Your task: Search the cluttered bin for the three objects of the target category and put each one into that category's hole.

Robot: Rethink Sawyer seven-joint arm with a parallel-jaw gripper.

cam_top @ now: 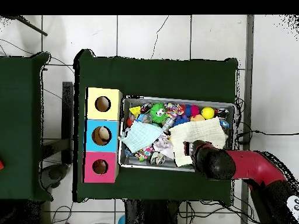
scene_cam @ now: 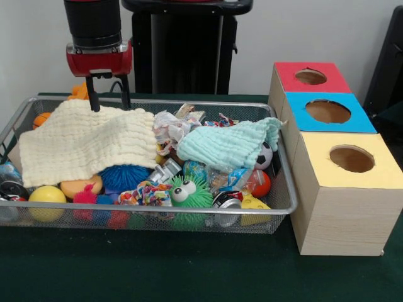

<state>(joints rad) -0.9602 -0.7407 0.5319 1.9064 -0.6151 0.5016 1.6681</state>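
The bin [scene_cam: 157, 211] of silver wire mesh sits on the green table, full of toys. In the overhead view the bin [cam_top: 175, 98] lies right of the boxes. The hole [scene_cam: 310, 77] with the red surround is in the farthest box on the right; in the overhead view it [cam_top: 100, 167] is the lowest of three. My gripper [scene_cam: 109, 102] is open, its two black fingers spread, with the tips down at the far edge of a cream cloth [scene_cam: 82, 141] at the bin's far left. Overhead, the arm's end [cam_top: 211, 163] hides the fingers.
A mint cloth [scene_cam: 230, 145] covers the bin's right middle. Around the cloths lie a green fuzzy toy with eyes [scene_cam: 189, 192], a blue spiky ball [scene_cam: 123, 176], a yellow ball [scene_cam: 47, 195], a small soccer ball [scene_cam: 264, 156] and cans [scene_cam: 227, 200]. The blue-surrounded [scene_cam: 328, 111] hole adjoins the red one, and the yellow-surrounded hole the blue.
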